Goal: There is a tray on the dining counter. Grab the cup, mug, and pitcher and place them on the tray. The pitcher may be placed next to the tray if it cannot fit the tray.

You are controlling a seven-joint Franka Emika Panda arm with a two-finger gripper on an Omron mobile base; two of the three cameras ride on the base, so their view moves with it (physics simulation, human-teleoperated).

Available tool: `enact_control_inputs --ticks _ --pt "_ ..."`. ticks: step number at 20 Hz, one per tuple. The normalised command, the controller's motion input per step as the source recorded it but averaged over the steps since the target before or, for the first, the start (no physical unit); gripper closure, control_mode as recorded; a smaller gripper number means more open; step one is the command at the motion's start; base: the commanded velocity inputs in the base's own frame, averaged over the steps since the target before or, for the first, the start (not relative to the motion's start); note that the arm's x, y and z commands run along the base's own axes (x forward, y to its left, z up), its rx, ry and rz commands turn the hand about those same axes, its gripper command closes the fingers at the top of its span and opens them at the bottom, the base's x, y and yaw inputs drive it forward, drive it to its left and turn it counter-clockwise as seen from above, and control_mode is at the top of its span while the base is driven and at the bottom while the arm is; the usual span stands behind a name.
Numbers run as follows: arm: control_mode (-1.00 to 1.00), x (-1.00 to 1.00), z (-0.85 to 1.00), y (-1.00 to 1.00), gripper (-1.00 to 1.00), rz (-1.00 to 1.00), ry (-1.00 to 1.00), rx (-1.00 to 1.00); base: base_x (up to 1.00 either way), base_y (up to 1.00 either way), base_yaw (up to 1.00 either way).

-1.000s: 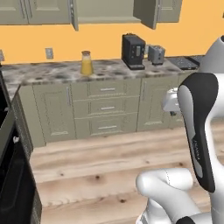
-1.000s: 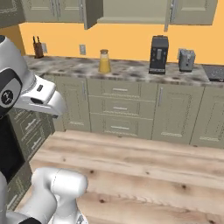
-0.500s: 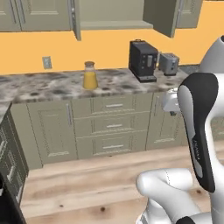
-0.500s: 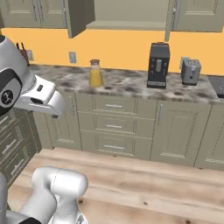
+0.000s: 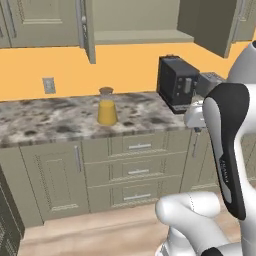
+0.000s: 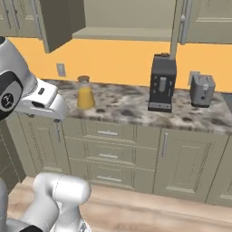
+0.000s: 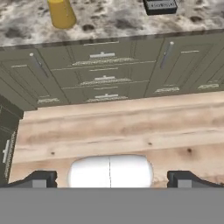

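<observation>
The pitcher [image 5: 106, 107] is a clear conical carafe of orange-yellow liquid with a brown lid. It stands upright on the long stone-topped counter [image 5: 45, 122], left of the coffee machine. The right base view has the pitcher [image 6: 84, 94] just beyond my arm's white wrist. My gripper [image 7: 111, 178] points down at the wooden floor in front of the drawers, well short of the pitcher [image 7: 61, 13]. Its fingertips [image 7: 43, 178] stand wide apart, open, with nothing between them. The tray, the cup, the mug and the dining counter are out of view.
A black coffee machine [image 6: 162, 84] and a grey toaster [image 6: 201, 89] stand on the counter right of the pitcher. Upper cabinet doors [image 5: 210, 25] hang open above. Beige drawers [image 7: 103, 70] face me across bare wooden floor [image 7: 131, 127]. A dark cabinet [image 7: 6, 140] stands at the left.
The whole picture has shifted: the base has driven closer to the counter, so the pitcher and coffee machine look larger. The gripper stays open and empty.
</observation>
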Motion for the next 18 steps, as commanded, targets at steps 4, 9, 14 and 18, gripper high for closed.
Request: enact_control_inputs --ticks 4,9,14,18 --pt "1.0 0.0 0.0 0.0 -1.0 0.0 0.0 0.0 1.0 -0.25 0.0" --pt "1.0 0.0 0.0 0.0 -1.0 0.0 0.0 0.0 1.0 -0.04 0.0" --pt "1.0 0.0 0.0 0.0 -1.0 0.0 0.0 0.0 0.91 0.0 0.0" --pt "1.0 0.0 0.0 0.0 -1.0 0.0 0.0 0.0 0.61 0.0 0.0"
